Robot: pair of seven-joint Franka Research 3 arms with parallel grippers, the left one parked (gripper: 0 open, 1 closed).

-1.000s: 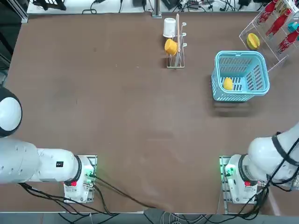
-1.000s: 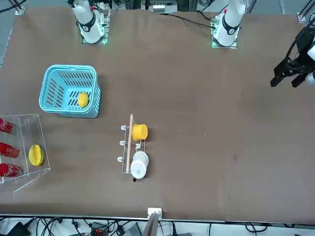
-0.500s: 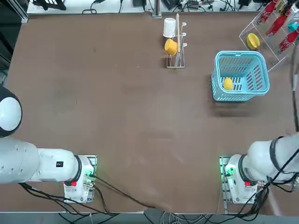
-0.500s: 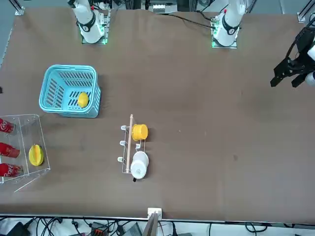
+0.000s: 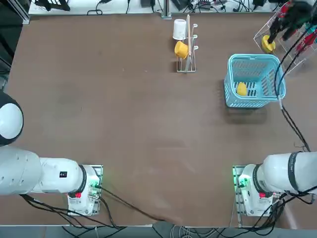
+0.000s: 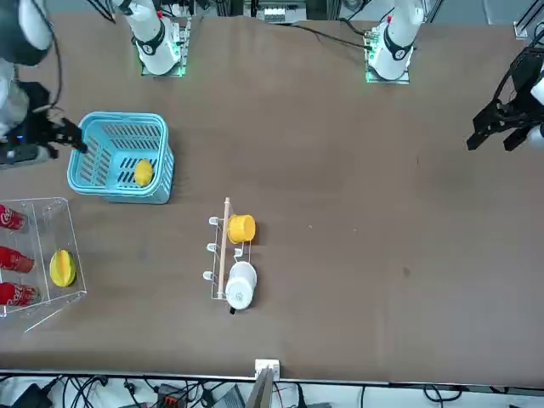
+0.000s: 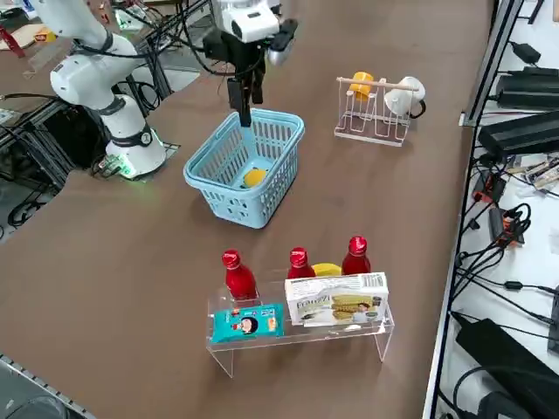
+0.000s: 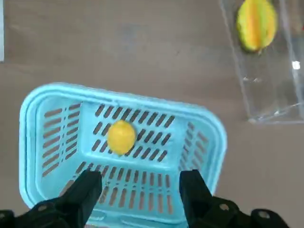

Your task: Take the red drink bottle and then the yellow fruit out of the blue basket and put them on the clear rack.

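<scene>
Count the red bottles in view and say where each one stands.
3 red bottles, all on the clear rack, none in the blue basket: one at its left end, one in the middle, one toward the right. The boxes in front hide their lower parts.

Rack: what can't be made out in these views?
- Top view: rack is cut off by the corner, and the right arm covers its bottles.
- Front view: rack is cut off by the left edge, so the bottles show only in part.
- Side view: a box hides most of the fruit on the rack.
- Top view: right gripper's fingers are not readable. The wrist view shows it open over the basket.
</scene>
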